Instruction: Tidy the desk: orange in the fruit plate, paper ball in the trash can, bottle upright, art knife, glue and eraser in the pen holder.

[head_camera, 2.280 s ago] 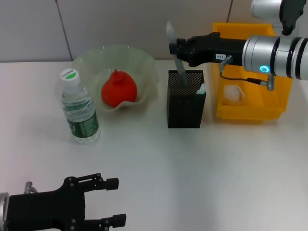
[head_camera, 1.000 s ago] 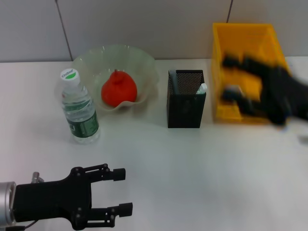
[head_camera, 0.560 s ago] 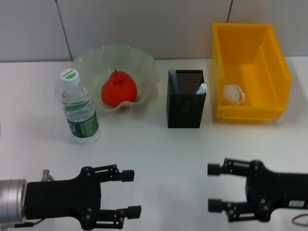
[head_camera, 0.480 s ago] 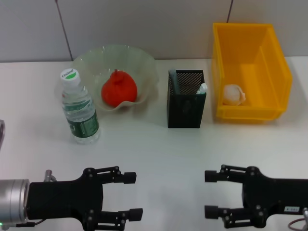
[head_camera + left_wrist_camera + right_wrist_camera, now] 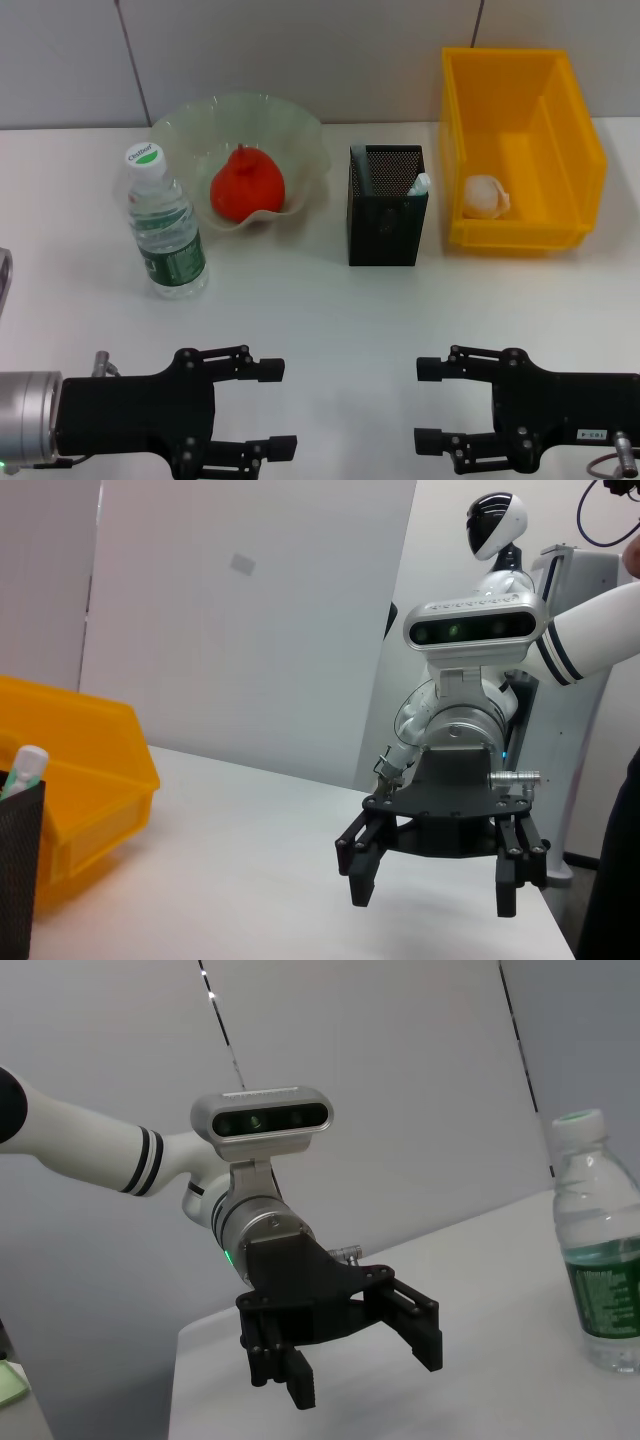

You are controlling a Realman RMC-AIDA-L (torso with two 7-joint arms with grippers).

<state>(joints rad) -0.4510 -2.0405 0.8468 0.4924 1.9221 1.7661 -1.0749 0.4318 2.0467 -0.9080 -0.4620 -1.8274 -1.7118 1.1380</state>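
Observation:
The orange lies in the clear fruit plate. The water bottle stands upright beside the plate and also shows in the right wrist view. The black mesh pen holder has a white glue tip poking out; its other contents are hidden. The paper ball lies in the yellow bin. My left gripper is open and empty at the front left. My right gripper is open and empty at the front right. Their fingertips face each other.
The left wrist view shows the right gripper, the yellow bin and the pen holder. The right wrist view shows the left gripper. The white table lies bare between the grippers and the back row.
My right gripper released the art knife at the pen holder and swung down to the front right. The knife no longer sticks out. My left gripper edged right.

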